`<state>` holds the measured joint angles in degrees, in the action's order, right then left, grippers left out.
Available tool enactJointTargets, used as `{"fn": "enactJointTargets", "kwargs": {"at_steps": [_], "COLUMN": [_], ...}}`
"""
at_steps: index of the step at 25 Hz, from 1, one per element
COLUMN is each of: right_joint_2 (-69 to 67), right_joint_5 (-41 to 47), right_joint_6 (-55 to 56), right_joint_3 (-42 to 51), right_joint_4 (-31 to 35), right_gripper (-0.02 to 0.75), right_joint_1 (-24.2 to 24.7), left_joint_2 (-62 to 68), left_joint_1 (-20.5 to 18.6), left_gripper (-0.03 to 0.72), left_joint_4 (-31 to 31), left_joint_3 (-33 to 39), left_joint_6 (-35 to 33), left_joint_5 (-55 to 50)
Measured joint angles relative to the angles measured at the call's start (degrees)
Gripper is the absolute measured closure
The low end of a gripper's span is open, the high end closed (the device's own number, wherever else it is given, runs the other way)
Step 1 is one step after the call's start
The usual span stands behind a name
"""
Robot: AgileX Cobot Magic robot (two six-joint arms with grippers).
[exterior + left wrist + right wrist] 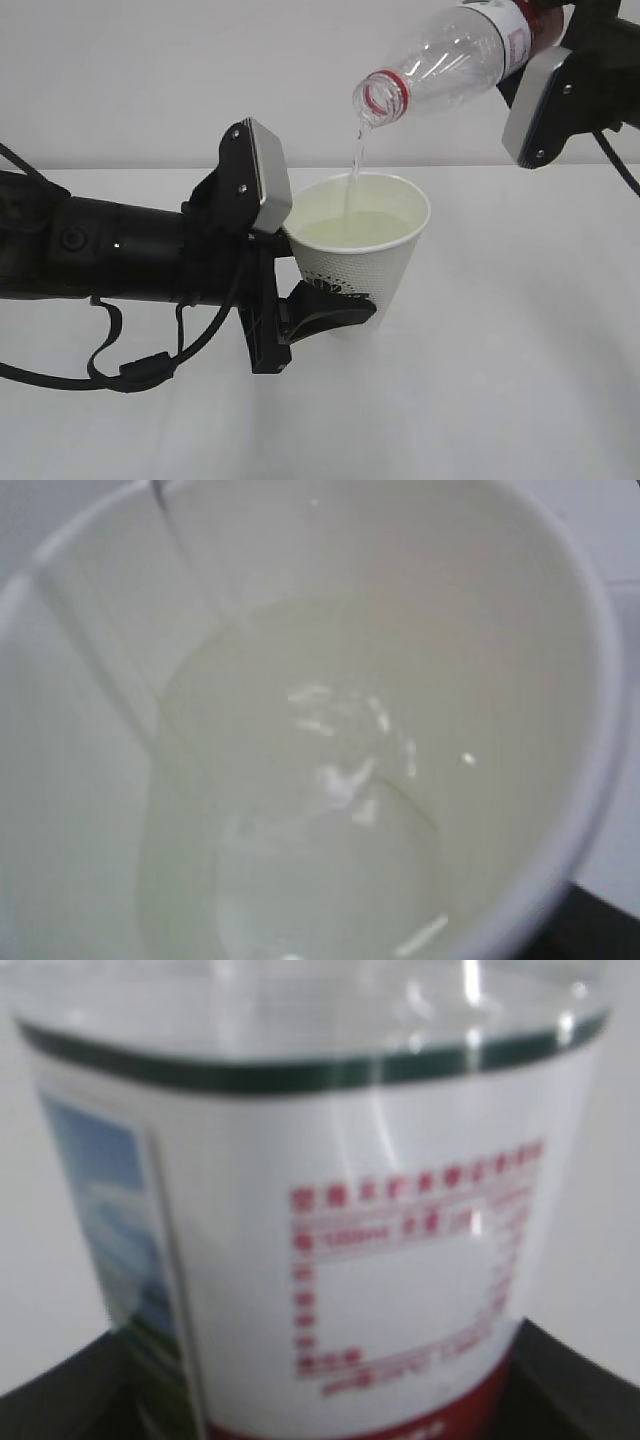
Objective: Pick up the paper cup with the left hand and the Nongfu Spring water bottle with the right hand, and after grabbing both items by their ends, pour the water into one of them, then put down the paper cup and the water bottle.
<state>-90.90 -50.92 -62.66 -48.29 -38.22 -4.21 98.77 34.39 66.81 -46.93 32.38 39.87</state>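
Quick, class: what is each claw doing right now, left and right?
Left claw: closed around the lower wall of the paper cup.
Right claw: closed on the label end of the tilted water bottle, which is pouring.

The left arm [110,255] is a thick black tube with a tiny white light on its side and a round joint cap. Black cables loop beneath it, 1 carrying a small clip. At its wrist sits a grey boxy camera block [258,175] on a black plate with 2 pale screws, above black curved fingers [335,312]. The right arm [590,60] is black too – same grey block [540,105], 2 screws, a black cable trailing.
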Motion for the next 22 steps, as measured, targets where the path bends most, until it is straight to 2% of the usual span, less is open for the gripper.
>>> {"fn": "enactJointTargets", "kwargs": {"at_steps": [22], "right_joint_2": [0.0], "right_joint_5": [0.1], "right_joint_6": [17.0], "right_joint_3": [0.0], "right_joint_4": [0.7], "right_gripper": [0.216], "right_joint_1": [0.0], "left_joint_2": [0.0], "left_joint_1": [0.0], "left_gripper": [0.207], "left_joint_4": [0.0], "left_joint_3": [0.0], "left_joint_6": [0.0], "left_joint_5": [-0.1]}}
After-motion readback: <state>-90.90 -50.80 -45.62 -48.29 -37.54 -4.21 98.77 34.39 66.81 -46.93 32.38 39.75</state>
